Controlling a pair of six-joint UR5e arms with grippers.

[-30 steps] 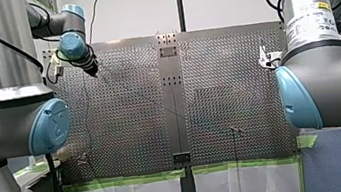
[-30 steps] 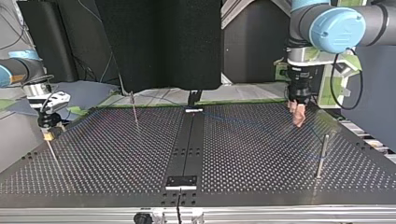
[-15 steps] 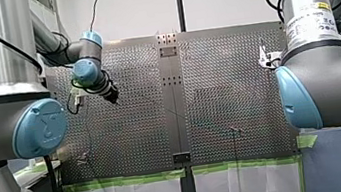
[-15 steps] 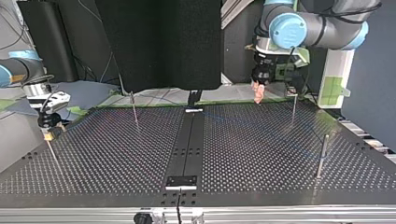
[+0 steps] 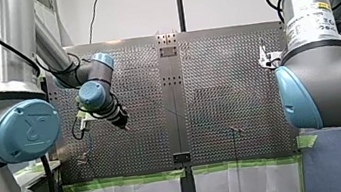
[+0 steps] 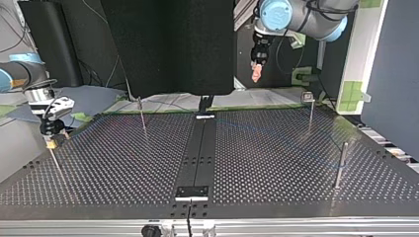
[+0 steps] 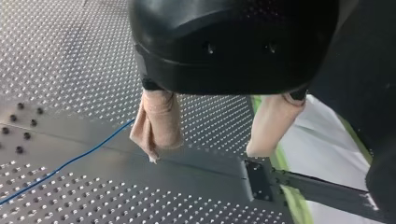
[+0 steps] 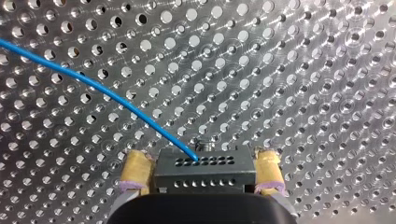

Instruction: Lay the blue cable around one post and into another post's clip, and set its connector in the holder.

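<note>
The black connector is pinched in my right pincer, and the blue cable is led from it slantwise across the tabletop. Farther off, my left pincer is held spread above the cable's run, which lies below and to one side.

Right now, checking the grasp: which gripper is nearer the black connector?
Right. My right gripper holds the connector between its pads; my left gripper hangs open, far across the table.

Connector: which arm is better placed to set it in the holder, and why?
Probably right. My right gripper clamps the connector, with the blue cable running from it; my left gripper hangs open and empty.
</note>
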